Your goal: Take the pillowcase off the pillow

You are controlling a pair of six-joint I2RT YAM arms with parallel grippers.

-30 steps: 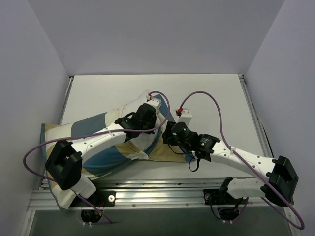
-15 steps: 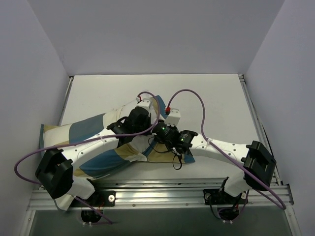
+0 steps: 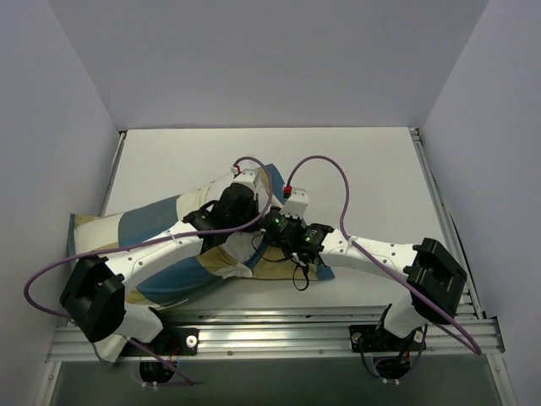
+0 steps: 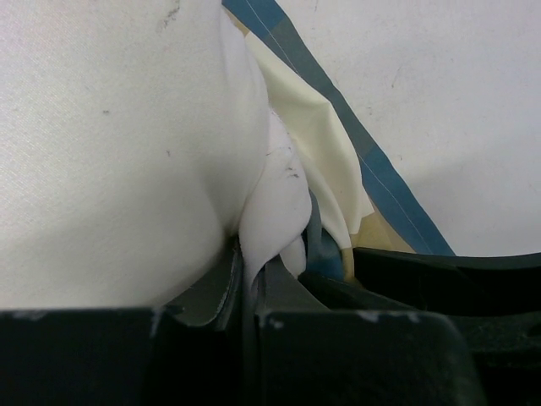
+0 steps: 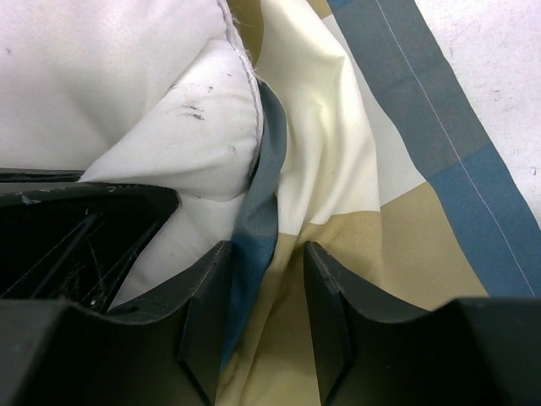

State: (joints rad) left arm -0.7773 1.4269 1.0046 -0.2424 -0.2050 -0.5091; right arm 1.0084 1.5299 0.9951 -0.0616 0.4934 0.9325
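The pillowcase (image 3: 152,213), checked in blue, tan and cream, lies slantwise across the near left of the table with the pillow inside. In the left wrist view the white pillow (image 4: 110,152) bulges out of the pillowcase (image 4: 325,139), whose blue edge runs alongside. My left gripper (image 4: 249,275) is shut on a pinched fold of the pillow. My right gripper (image 5: 266,292) is open right beside it. The pillowcase (image 5: 380,254) has its blue edge and a tan fold bunched between the fingers (image 5: 325,292), and the pillow (image 5: 110,76) lies to their left. From above, the left gripper (image 3: 251,235) and right gripper (image 3: 265,238) meet at the case's mouth.
The white table (image 3: 363,161) stretches behind and to the right of the fabric, walled in grey on three sides. Purple cables (image 3: 325,165) loop above both wrists. A metal rail (image 3: 279,326) runs along the near edge, where the arm bases are bolted.
My right arm has swung left, bringing its gripper up against the left one at the case's mouth. The left gripper shifted slightly left early on, then stayed still.
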